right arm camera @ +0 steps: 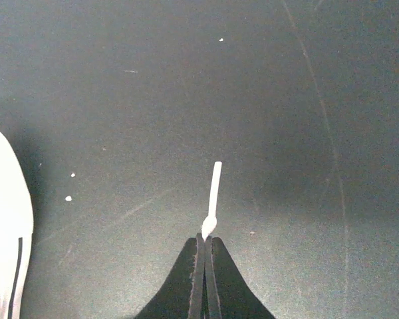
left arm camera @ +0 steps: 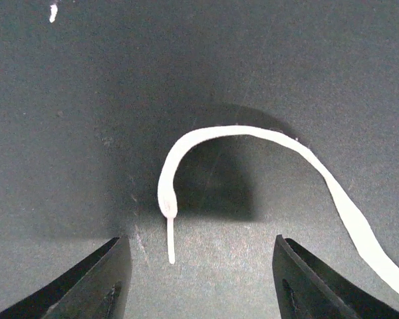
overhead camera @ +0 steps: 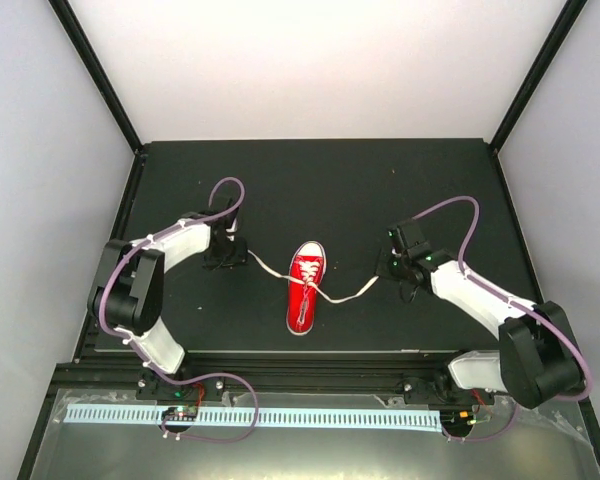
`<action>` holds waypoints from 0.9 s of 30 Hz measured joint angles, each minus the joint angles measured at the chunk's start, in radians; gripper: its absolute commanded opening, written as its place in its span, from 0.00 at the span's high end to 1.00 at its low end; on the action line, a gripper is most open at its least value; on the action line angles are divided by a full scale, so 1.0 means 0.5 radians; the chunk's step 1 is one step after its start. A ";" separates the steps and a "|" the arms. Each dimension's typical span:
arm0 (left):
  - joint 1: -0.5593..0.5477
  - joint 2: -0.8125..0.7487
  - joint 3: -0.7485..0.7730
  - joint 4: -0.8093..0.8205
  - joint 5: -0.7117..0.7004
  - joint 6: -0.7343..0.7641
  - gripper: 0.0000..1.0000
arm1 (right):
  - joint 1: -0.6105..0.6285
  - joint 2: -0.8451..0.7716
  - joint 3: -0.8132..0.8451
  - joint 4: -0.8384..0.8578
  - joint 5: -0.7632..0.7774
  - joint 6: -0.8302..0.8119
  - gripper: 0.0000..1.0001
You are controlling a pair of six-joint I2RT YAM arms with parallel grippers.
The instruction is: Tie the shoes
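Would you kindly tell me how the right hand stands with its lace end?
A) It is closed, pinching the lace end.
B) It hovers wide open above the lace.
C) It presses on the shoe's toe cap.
A: in the right wrist view the right hand is shut tight, and the white lace end pokes out from its tip.

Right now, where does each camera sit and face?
Top external: above, behind the bases, down on table, sneaker, both arms.
Left wrist: down past open left gripper at curled lace end.
Right wrist: down past right gripper, shut on other lace tip.
Shared: top and right wrist both show the sneaker.
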 measured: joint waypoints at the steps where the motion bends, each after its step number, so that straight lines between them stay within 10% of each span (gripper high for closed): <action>1: 0.000 0.013 0.006 0.001 -0.001 0.000 0.45 | 0.000 0.002 -0.012 0.016 -0.003 -0.005 0.98; 9: 0.000 0.134 0.059 0.001 -0.057 0.017 0.79 | 0.000 0.003 -0.120 0.092 -0.004 -0.026 0.97; 13: 0.000 0.133 0.063 0.002 -0.195 0.031 0.97 | 0.000 0.025 -0.180 0.146 -0.008 -0.024 0.75; 18: 0.000 -0.069 0.008 0.039 -0.346 0.051 0.98 | 0.000 0.036 -0.246 0.192 -0.033 -0.014 0.26; 27: 0.000 -0.770 -0.116 0.225 -0.209 0.115 0.98 | 0.000 -0.166 -0.245 0.143 -0.054 -0.056 0.11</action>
